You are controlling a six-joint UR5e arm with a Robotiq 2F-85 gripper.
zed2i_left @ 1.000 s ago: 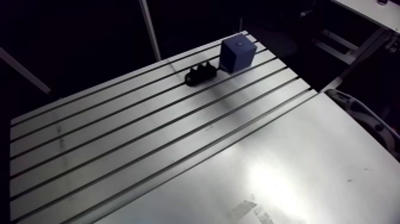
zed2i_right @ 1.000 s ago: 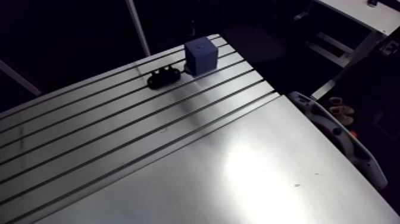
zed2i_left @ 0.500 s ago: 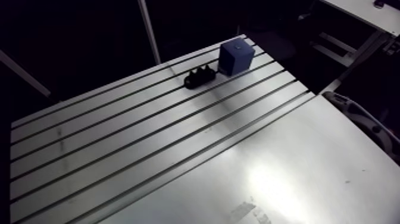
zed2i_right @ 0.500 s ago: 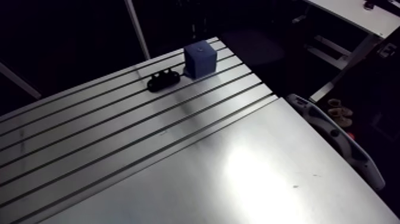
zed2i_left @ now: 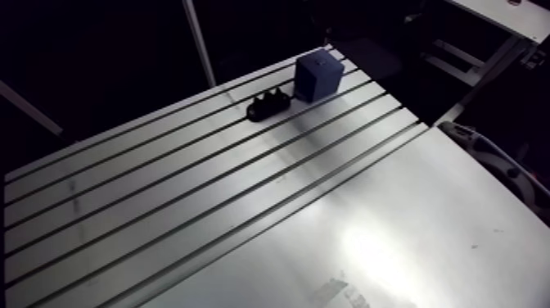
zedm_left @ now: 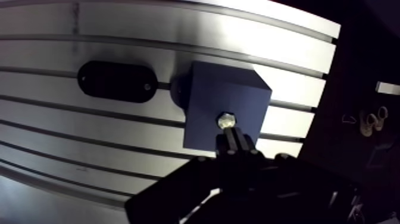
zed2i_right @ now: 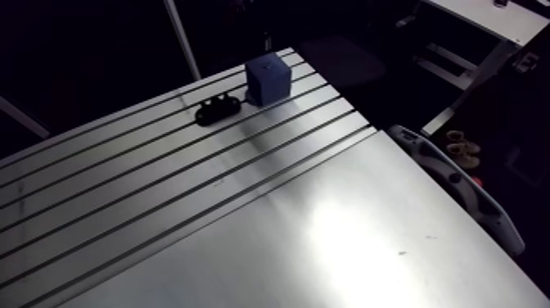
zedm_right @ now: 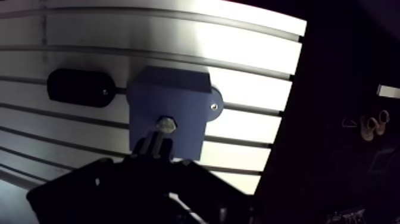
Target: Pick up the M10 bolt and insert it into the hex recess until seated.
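Observation:
A blue block (zedm_left: 223, 107) stands near the far edge of the slotted table (zed2i_left: 164, 188). The bolt's shiny hex head (zedm_left: 225, 121) sits in the middle of the block's top face. My gripper (zedm_left: 232, 136) hangs above the block, its two dark fingers pressed together, with the tips just short of the bolt head. Nothing shows between the fingertips. A black oval holder (zedm_left: 117, 81) lies on the table right beside the block. In the arm view the block (zed2i_left: 317, 75) and holder (zed2i_left: 268, 104) are small at the far end, and the gripper is out of sight there.
The near half of the table is a smooth bright plate (zed2i_left: 393, 237). Past its right edge lies a grey curved part (zed2i_right: 458, 184). The table ends just beyond the block, with a dark drop behind it.
The arm view has shifted a little, so the block and holder sit slightly further left. They have not moved on the table.

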